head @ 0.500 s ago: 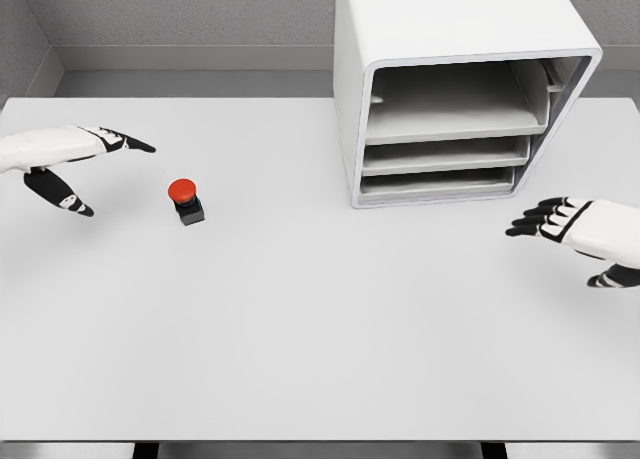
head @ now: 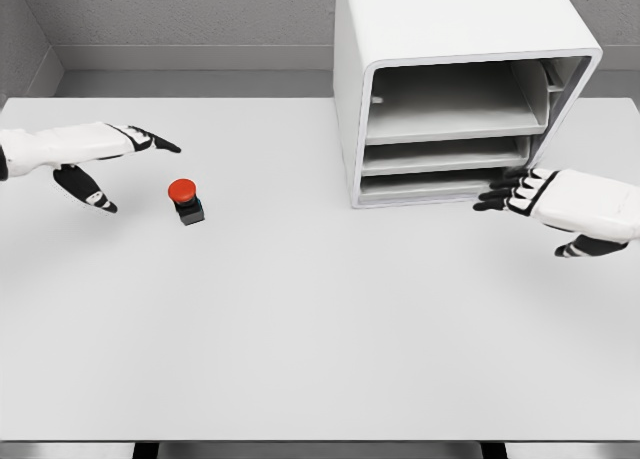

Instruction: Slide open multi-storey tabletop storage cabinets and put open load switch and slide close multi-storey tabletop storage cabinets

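My bench (head: 300,359) is a smooth, matte white slab, bare in front of me. Farther out, my right hand (head: 560,203) hovers with white shell and black fingers (head: 497,192) stretched flat toward the lowest tray, tips just at the cabinet's bottom front corner, holding nothing. On the left, the load switch (head: 185,200) stands upright on the bench: a glossy red mushroom cap on a small dark square base. Just beyond and left of it, my left hand (head: 105,154) hangs spread, fingers extended above and thumb dropped below, apart from the switch and empty. Farthest back on the right sits the storage cabinet (head: 440,39), a rounded-corner white box with three grey trays stacked inside its front.
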`<state>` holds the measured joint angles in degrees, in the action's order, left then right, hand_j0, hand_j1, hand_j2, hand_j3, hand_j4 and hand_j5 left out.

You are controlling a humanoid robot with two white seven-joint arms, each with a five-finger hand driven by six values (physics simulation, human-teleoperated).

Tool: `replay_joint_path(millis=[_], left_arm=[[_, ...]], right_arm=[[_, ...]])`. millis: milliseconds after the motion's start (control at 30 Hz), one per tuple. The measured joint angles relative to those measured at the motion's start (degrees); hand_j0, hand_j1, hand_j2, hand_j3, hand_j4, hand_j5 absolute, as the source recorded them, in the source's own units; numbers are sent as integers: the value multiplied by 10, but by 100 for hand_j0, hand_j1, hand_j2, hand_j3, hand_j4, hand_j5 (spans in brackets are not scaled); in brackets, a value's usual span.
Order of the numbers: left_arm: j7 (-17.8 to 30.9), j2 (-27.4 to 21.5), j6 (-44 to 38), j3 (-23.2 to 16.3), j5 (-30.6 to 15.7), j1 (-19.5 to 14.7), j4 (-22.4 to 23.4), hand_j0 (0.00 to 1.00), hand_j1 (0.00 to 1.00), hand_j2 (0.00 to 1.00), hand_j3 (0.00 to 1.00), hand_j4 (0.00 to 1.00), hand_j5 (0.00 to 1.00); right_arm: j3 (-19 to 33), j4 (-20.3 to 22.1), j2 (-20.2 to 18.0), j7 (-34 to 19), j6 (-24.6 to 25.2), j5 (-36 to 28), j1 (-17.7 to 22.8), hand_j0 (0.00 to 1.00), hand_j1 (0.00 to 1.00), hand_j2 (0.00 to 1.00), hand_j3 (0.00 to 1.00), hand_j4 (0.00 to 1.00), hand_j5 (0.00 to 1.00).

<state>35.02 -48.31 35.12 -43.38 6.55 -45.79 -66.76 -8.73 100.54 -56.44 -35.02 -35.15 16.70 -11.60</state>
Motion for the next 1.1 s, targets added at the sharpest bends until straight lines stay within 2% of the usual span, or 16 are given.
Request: replay_joint_path(millis=[100,267,533,767,833,1033,1100], left_arm=[[0,18,0,-6,22,-7,14,100,100,100,100,100,100],[0,42,0,-9,57,-7,20,100,100,100,100,100,100],[0,65,0,-17,89,-11,23,98,98,98,98,98,98],[0,87,0,-18,117,-10,36,96,96,96,96,96,96],[0,88,0,-18,120,-11,37,95,95,95,95,95,95],[0,90,0,-22,130,-11,38,92,92,92,92,92,92],[0,90,0,-24,131,-10,38,91,91,91,91,91,91]], right_arm=[[-28,0,10,0,1,-1,-64,100,100,100,100,100,100],[-58,-2,24,0,4,0,-85,100,100,100,100,100,100],[-64,-5,36,0,52,-11,-113,100,100,100,100,100,100],[-70,-11,45,0,64,-29,-134,100,100,100,100,100,100],[-85,-21,52,0,71,-32,-162,100,100,100,100,100,100],[-114,-56,76,0,89,-32,-187,100,100,100,100,100,100],[-134,-75,90,0,91,-31,-219,100,100,100,100,100,100]])
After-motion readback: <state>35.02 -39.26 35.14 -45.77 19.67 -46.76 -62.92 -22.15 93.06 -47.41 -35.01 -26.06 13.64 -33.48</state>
